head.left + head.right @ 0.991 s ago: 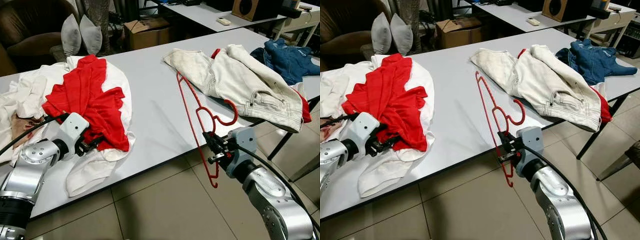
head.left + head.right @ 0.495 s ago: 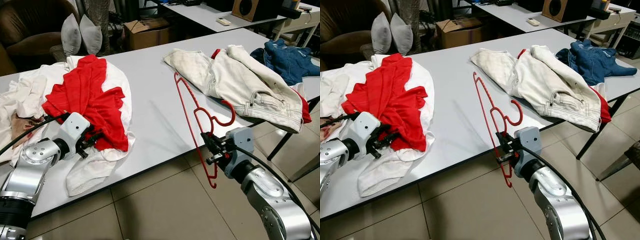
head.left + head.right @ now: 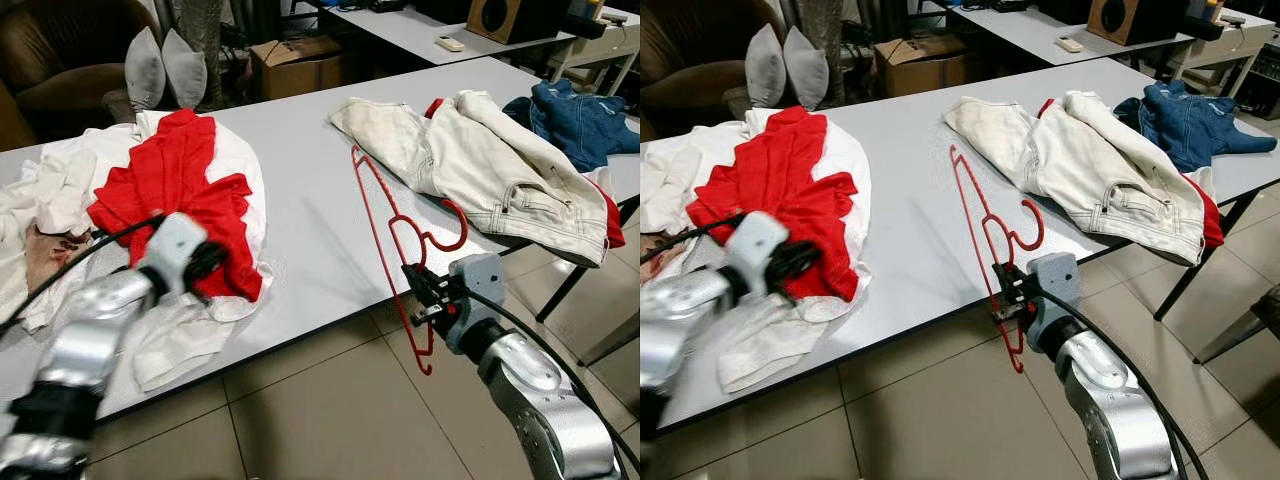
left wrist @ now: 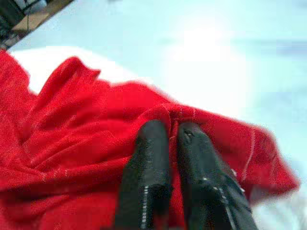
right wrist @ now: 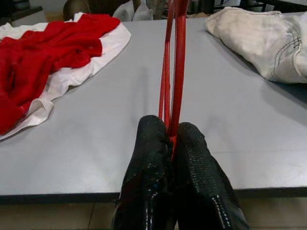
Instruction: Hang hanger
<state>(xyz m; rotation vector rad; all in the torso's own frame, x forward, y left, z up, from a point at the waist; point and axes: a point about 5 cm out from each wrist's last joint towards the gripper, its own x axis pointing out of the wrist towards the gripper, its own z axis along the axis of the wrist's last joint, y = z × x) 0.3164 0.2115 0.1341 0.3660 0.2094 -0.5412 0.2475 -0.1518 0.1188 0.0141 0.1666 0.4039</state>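
Hanger is red, pinched tight in the right gripper at the table's near edge. Left gripper is clamped on the red shirt, far left.

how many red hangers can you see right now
1. The red hanger is pinched in the right gripper at the table's near edge, rising over the tabletop beside the pale jeans. More could lie hidden under the clothes.
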